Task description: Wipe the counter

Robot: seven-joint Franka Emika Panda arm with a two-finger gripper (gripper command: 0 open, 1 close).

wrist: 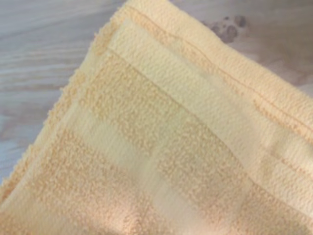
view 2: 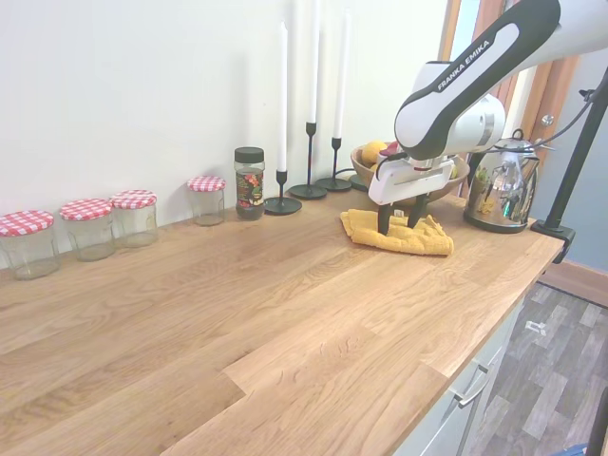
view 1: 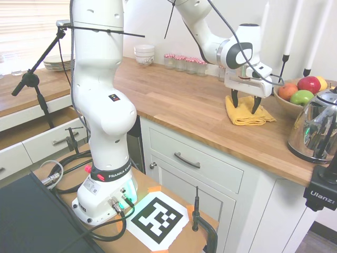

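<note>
Counter (view 2: 285,313) is running long under my arm, over the white cabinets (view 1: 195,163), and the yellow cloth (view 2: 397,235) is lying folded on it near the fruit bowl (view 1: 287,103) and the kettle (view 2: 499,195). My gripper (view 1: 245,103) is standing with its 2 fingers spread over the cloth, the tips touching or almost touching it; I am not pinching anything yet. I am judging that a wide sweep could be pushing the cloth into the kettle or the candlesticks (view 2: 309,157), or gripping only 1 fold. The wrist view is showing blurred cloth and some counter only, so contact is hard to confirm.
</note>
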